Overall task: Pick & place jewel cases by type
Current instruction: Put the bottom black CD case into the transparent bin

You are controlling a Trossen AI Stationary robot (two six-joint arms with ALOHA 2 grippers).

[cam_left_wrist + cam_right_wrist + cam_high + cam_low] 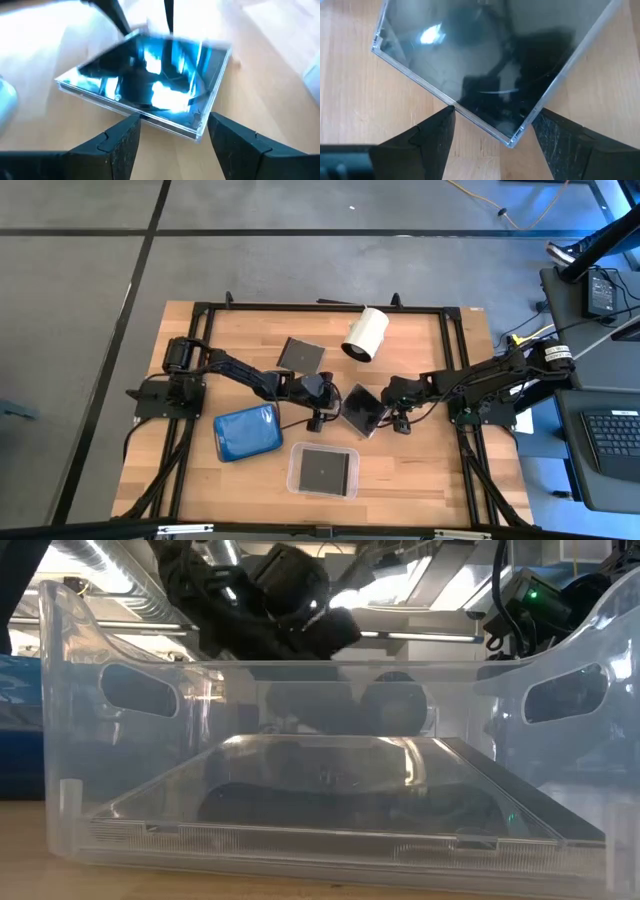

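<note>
Part-open left claw (172, 140) and right claw (492, 137) flank the middle jewel case (361, 409), one corner between each claw's fingers, ungripped.

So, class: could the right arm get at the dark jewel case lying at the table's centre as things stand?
Probably yes. The right pincer is open, its fingers either side of a corner of the dark, square plastic jewel case. The left pincer crowds the opposite side but doesn't block it.

Both arms are dark, near-black, built of chunky jointed segments — the left arm (235, 372) ends at a round drum-like base, the right arm (480, 377) carries a white label near its base. Thin black cables trail along each. The fingers (122, 145) are matte black, angular wedges with moulded notches — no markings on them.
</note>
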